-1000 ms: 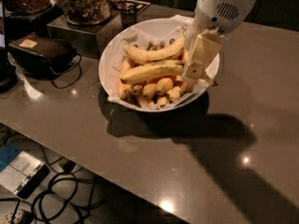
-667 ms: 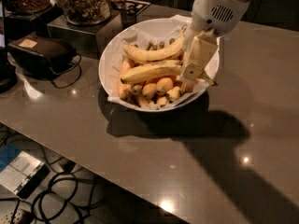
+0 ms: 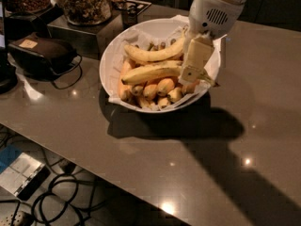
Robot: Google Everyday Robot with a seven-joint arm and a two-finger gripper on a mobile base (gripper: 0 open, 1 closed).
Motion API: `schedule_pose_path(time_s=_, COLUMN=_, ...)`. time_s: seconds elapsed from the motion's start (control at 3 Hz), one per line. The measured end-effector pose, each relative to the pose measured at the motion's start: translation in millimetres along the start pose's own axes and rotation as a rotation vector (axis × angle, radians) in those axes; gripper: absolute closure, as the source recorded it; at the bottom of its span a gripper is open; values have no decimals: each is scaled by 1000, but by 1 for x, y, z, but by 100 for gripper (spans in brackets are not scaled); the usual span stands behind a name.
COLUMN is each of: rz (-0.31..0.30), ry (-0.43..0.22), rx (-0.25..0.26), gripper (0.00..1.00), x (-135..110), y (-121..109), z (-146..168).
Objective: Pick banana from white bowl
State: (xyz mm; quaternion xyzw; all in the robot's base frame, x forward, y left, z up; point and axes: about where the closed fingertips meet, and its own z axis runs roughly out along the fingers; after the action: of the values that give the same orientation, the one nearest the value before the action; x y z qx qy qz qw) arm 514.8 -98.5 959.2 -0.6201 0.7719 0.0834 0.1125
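The gripper (image 3: 192, 74) dips into the white bowl (image 3: 107, 62), covering one end of the banana (image 3: 150, 73). Whether it grips cannot be told.

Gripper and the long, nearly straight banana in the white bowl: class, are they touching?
Cannot tell. In the camera view the gripper overlaps the right end of the banana over the white bowl, hiding any contact or gap.
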Motion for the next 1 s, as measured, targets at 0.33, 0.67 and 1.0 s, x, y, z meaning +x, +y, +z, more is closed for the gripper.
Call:
schedule_pose_path(time_s=0.33, rz=9, ry=11, rx=-9, gripper=31, x=1, y=-4, z=7)
schedule_pose_path(time_s=0.67, rz=17, ry=21, rx=-21, gripper=31, x=3, y=-7, z=13)
schedule_pose_path(time_s=1.0, rz=24, ry=30, rx=-37, gripper=31, x=6, y=-8, z=21)
